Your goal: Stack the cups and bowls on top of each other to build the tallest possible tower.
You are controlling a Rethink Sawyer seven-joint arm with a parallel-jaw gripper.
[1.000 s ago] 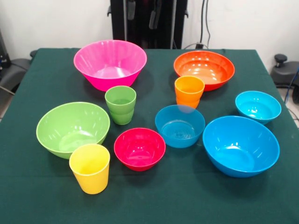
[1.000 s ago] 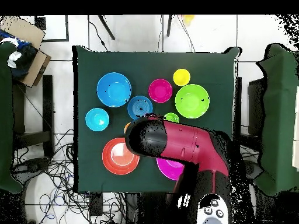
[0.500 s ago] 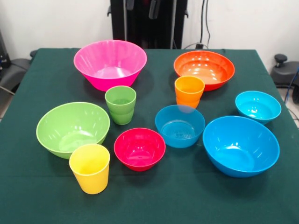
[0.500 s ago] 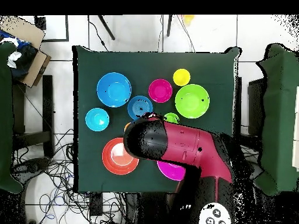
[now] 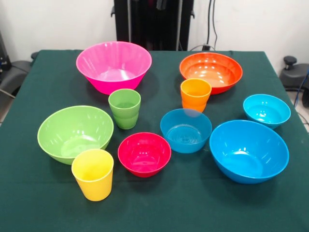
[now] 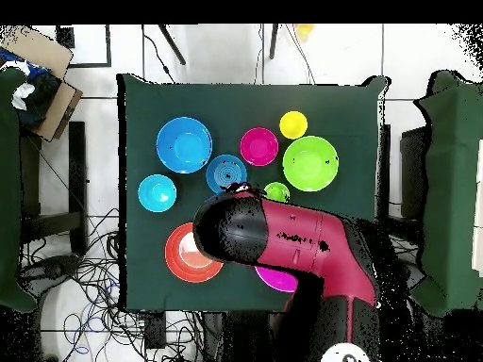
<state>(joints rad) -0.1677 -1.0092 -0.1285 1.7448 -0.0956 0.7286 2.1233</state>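
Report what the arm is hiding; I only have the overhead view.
Observer: An orange cup stands upright under it, on the front camera's side of the orange bowl.
Operator: Check the pink bowl; half of it is covered for me.
Observer: The pink bowl sits mouth up and empty.
Operator: Confirm the green cup.
Observer: The green cup stands upright on its own, between the pink bowl and the red bowl.

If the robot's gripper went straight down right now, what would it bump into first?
Only a guess, since the gripper barely shows: it hangs right beside the green cup, so probably that.
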